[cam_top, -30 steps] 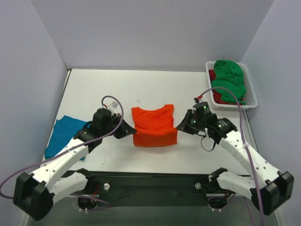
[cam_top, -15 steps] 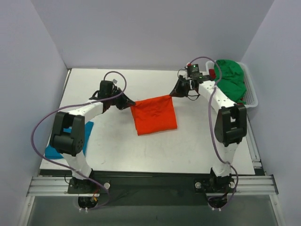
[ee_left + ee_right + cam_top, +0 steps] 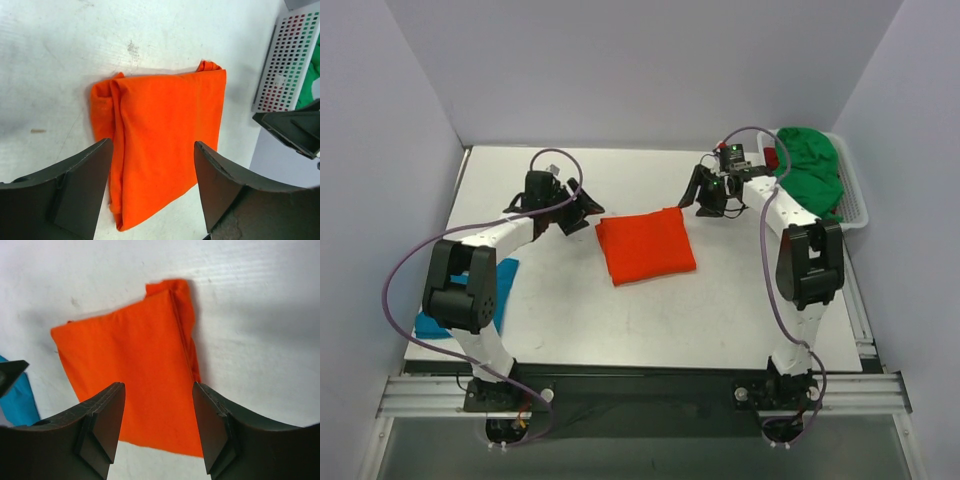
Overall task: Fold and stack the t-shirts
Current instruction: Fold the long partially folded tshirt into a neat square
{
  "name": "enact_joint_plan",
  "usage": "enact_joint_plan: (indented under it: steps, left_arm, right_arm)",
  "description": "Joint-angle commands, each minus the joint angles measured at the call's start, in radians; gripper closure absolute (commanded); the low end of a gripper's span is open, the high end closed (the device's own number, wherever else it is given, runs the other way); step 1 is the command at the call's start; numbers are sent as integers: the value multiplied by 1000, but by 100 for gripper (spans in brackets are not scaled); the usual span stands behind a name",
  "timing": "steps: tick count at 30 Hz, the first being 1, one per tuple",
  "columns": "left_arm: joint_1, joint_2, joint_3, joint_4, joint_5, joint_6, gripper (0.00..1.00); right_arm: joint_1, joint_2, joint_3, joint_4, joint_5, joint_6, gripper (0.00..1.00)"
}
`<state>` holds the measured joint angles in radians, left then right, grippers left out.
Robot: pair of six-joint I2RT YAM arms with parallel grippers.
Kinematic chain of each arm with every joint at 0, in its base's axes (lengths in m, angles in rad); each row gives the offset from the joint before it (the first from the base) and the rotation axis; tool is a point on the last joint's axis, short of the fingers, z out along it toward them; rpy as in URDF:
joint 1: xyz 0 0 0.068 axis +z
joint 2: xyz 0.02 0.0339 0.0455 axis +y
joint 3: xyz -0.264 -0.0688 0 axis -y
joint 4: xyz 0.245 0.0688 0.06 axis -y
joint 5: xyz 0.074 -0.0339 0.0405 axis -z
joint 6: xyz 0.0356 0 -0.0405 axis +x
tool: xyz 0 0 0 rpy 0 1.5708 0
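**Figure. The fold laid down; both claws let go.** The orange t-shirt [image 3: 645,245] lies flat on the worktop [image 3: 620,330] as a compact, slightly skewed rectangle several layers thick. Its left edge is bunched into a loose roll, and a small nub of cloth sticks out at its far right corner.

The left claw [image 3: 578,212] hovers just off the shirt's far left corner. The right claw [image 3: 705,197] hovers just off its far right corner. Both stand released, fingers spread, with nothing between them; each wrist view shows the shirt lying free below the open fingers.

Left of the orange shirt and nearer the arm bases, a teal t-shirt [image 3: 506,272] lies partly hidden by the left arm. Right of and beyond the orange shirt, a white slatted basket [image 3: 857,208] holds a green t-shirt [image 3: 810,165] over a dark red one [image 3: 771,160].

The step in hand appears to be the release that ends this fold. To do it well, each claw would best rise straight up before swinging aside, so that no finger catches the top layer and drags the far edge open. The rolled left edge looks the likeliest to spring apart, so a light press or smoothing there would steady the packet.

For stacking, presumably with the teal shirt, a grasp taken on the orange shirt's near and far edges should pinch every layer at once. Otherwise the lower layers may sag and unfold in transit.
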<state>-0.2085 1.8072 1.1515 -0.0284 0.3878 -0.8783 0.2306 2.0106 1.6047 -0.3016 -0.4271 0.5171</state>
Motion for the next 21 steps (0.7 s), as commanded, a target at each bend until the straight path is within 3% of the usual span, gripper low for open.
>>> enact_joint_plan:
  steps: [1, 6, 13, 21]
  left_arm:
    - [-40, -92, -58, -88, -139, 82, 23]
    - [-115, -97, -137, -102, -231, 125, 18]
    - [-143, -2, -134, -78, -224, 118, 18]
    - [-176, 83, -81, -61, -222, 58, 28]
  right_arm:
    - [16, -128, -126, -22, 85, -37, 44]
    - [44, -223, -362, 56, 109, -17, 44]
    - [81, -349, -522, 111, 137, 6, 44]
    - [92, -426, -609, 137, 146, 32, 45]
